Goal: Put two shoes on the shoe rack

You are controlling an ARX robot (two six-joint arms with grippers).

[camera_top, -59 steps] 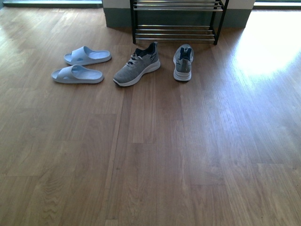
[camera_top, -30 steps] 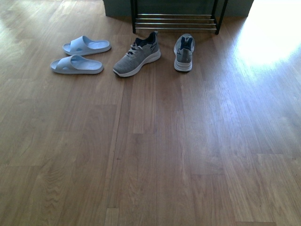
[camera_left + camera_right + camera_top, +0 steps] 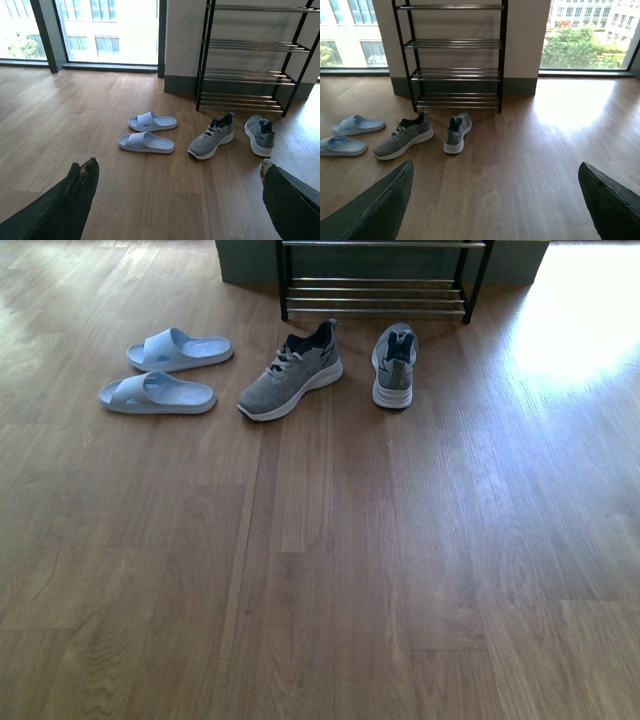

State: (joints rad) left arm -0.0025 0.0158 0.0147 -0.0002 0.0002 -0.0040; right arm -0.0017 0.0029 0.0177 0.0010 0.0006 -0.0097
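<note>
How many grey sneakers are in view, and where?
2. One grey knit sneaker sits angled on the floor before the black metal shoe rack; the other sneaker stands right of it, heel toward camera.

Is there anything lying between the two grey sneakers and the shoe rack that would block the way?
Nothing visible. Only bare floor separates the left sneaker and the right sneaker from the shoe rack. The pale slippers lie off to the side.
</note>
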